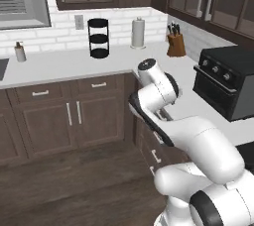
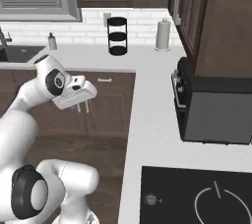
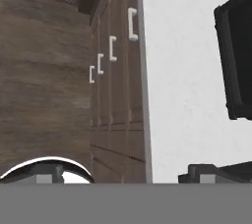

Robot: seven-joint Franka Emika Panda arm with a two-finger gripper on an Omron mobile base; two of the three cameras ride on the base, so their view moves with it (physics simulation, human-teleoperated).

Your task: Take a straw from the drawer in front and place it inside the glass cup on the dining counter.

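**Arm folded over the corner bench, fingers spread and empty**

Left base view: the white arm bends above the corner of the white bench point(image 1: 59, 64). On the bench stand a black tiered rack point(image 1: 98, 38), a paper towel roll point(image 1: 138, 32) just right of it, a knife block point(image 1: 175, 41) further right, and a small bottle point(image 1: 20, 52) well left of the rack. A black oven point(image 1: 229, 79) sits right of the knife block. Below the rack, closed drawers point(image 1: 98, 85) carry silver bar handles.

Right base view: the gripper point(image 2: 82, 106) hangs left of the rack point(image 2: 117, 36); a sink point(image 2: 19, 53) and a black cooktop point(image 2: 197, 196) appear here.

Hand view: the fingers point(image 3: 49, 175) stand wide apart, holding nothing, over cabinet fronts with white handles point(image 3: 132, 23) beside the oven point(image 3: 236, 56). The straw's place cannot be told. No writing is readable.
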